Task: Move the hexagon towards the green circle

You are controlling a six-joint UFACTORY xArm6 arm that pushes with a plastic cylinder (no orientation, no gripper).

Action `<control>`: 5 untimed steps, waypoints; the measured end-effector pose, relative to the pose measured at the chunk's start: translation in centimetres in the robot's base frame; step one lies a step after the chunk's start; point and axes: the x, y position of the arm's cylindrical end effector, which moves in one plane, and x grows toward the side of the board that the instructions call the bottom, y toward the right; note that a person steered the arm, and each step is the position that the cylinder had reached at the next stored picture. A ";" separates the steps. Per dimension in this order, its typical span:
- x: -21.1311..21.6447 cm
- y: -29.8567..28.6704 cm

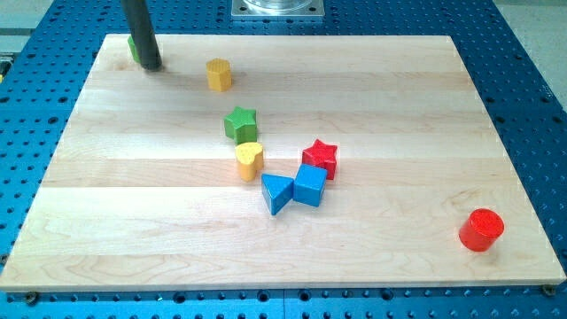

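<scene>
The yellow hexagon (219, 74) stands near the view's top, left of centre. The green circle (132, 48) is at the top left corner of the board, mostly hidden behind my rod; only a green sliver shows at the rod's left. My tip (149, 66) rests on the board right in front of the green circle, about 80 px to the left of the yellow hexagon and apart from it.
A green star (240, 123), yellow heart (250, 159), red star (320, 158), blue triangle (276, 192) and blue cube (311, 185) cluster mid-board. A red cylinder (481, 229) stands at the bottom right. The wooden board (133, 221) lies on a blue perforated table.
</scene>
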 end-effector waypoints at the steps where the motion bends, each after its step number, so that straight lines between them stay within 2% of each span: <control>1: 0.8 3.8; 2: 0.0 11.8; 3: 0.9 19.8; 4: 6.2 18.6; 5: 6.8 16.4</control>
